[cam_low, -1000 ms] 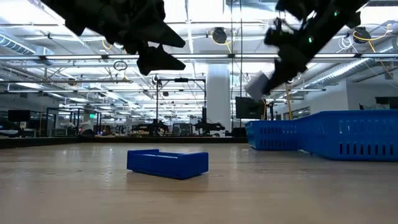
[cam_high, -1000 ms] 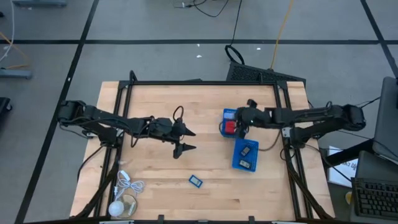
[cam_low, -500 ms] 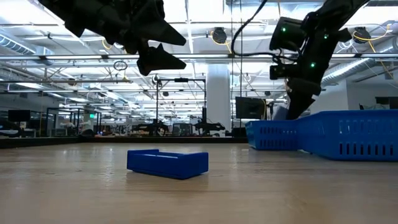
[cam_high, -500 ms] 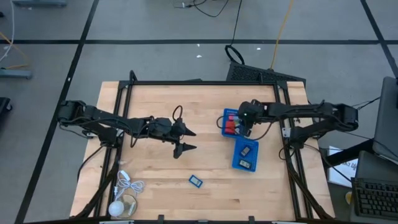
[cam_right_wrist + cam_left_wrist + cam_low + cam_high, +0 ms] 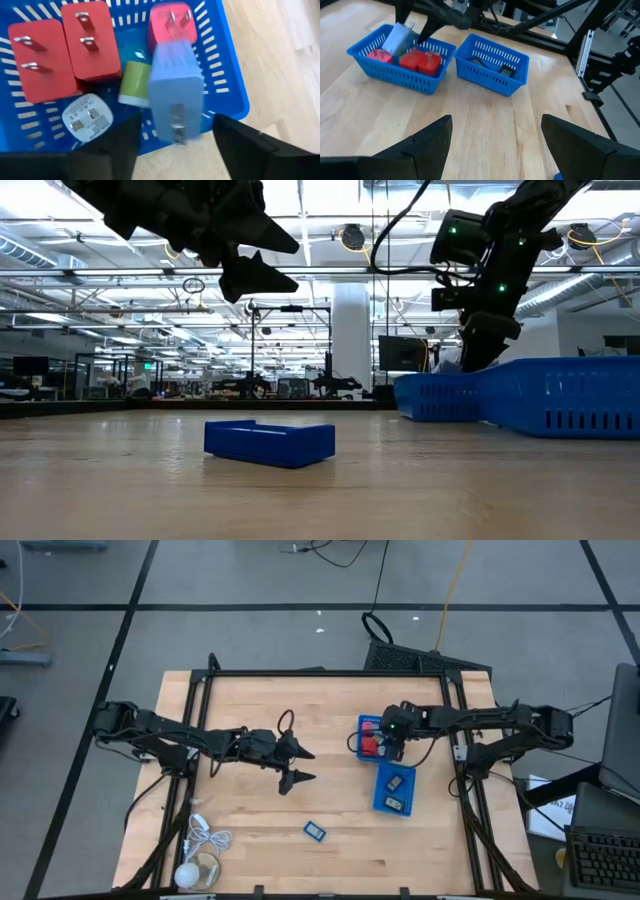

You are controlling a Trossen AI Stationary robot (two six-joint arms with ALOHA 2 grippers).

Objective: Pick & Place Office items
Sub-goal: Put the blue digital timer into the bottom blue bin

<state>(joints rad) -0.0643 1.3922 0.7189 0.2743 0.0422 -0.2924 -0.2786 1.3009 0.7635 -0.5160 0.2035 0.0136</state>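
Two blue baskets sit on the right part of the wooden table [image 5: 250,720]. The far basket [image 5: 235,107] holds three red plug adapters: two side by side [image 5: 65,47] and a third [image 5: 172,22] at the opposite wall. It also holds one white round-cornered adapter [image 5: 87,119] with small print on its face, too fine to read, and one small yellow-green piece [image 5: 135,82]. A pale grey-blue adapter [image 5: 175,92] stands among them between the fingers of the right gripper [image 5: 392,745], which hangs over this basket. The fingers stand apart on either side of it with gaps showing, so the grip looks released; whether the adapter still touches a finger cannot be told.

The near basket [image 5: 492,67] holds two dark items [image 5: 393,792], each with a pale label whose text cannot be read.

One blue rectangular piece [image 5: 315,830] lies alone on the table towards the front, well apart from both baskets; the low view shows it as a flat open box [image 5: 270,442].

A coiled white cable with a round white object [image 5: 200,858] lies at the front left corner.

The left gripper [image 5: 298,766] hovers over the table's middle, fingers spread wide and holding nothing.
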